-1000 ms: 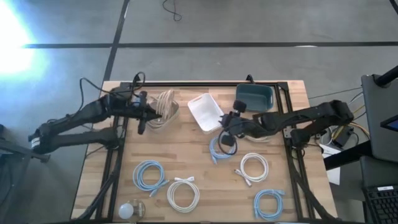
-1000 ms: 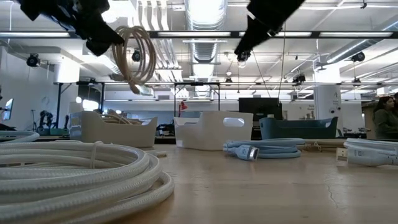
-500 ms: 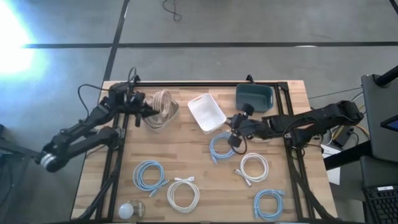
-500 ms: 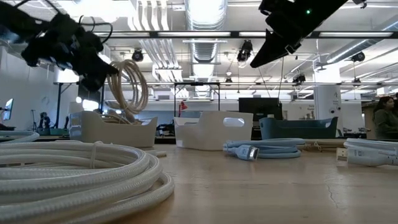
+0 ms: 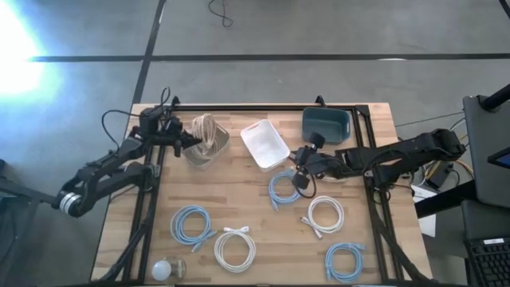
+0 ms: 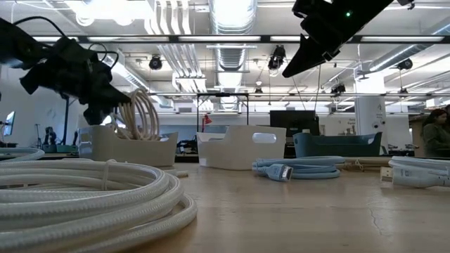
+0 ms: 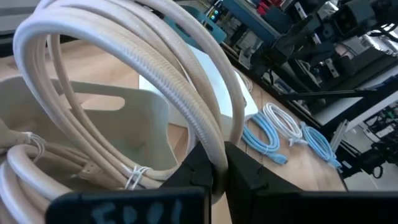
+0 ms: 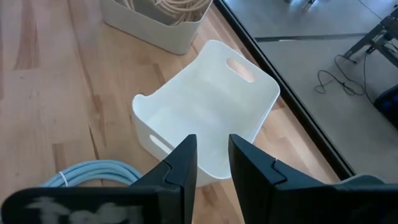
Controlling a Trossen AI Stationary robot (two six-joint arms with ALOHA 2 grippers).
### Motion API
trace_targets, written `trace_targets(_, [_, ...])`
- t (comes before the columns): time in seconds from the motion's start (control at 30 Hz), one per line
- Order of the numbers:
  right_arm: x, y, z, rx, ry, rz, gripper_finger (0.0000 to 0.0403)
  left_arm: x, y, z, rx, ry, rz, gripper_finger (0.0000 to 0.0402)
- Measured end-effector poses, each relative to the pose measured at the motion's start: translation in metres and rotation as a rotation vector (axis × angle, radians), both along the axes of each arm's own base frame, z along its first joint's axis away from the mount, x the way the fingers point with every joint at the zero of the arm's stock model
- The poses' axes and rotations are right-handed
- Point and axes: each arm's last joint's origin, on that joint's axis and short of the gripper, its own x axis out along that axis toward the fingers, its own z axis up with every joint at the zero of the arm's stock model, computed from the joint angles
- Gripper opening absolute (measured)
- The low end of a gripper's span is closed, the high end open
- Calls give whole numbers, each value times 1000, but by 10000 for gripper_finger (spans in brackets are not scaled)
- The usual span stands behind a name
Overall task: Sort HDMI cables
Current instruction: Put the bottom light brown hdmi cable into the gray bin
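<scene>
Beige braided cord, wound into a round coil point(image 7: 155, 81), stands nearly upright in the cream rectangular bin point(image 5: 209, 147) at the tabletop's far left, its lower loops resting on other tan coils already lying inside. The left gripper point(image 5: 180, 142) has its jaws clamped on the coil's upper arc, just over the bin's near wall. In the left wrist view the cord's woven texture shows clearly, with thin white ties binding the loops below.

On the wooden tabletop point(image 5: 239, 191) lie more coils: a light blue one point(image 5: 284, 188) near the middle, a white one point(image 5: 326, 214) just beside it, another light blue one point(image 5: 344, 260) at the near right corner, a light blue one point(image 5: 192, 223) and a white one point(image 5: 236, 247) toward the near left.

The right gripper point(image 5: 300, 169) hovers above the middle blue coil, jaws slightly apart and holding nothing, facing the empty white plastic bin point(image 8: 205, 118). A dark teal bin point(image 5: 325, 123) sits beside the white one.
</scene>
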Motion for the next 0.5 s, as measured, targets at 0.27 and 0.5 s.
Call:
trace_targets(0.27, [0, 0, 0, 11, -8, -7, 86, 0, 1, -3, -9, 28, 58, 52])
trace_targets(0.5, [0, 0, 0, 29, -21, -21, 86, -1, 1, -3, -50, 39, 121, 97])
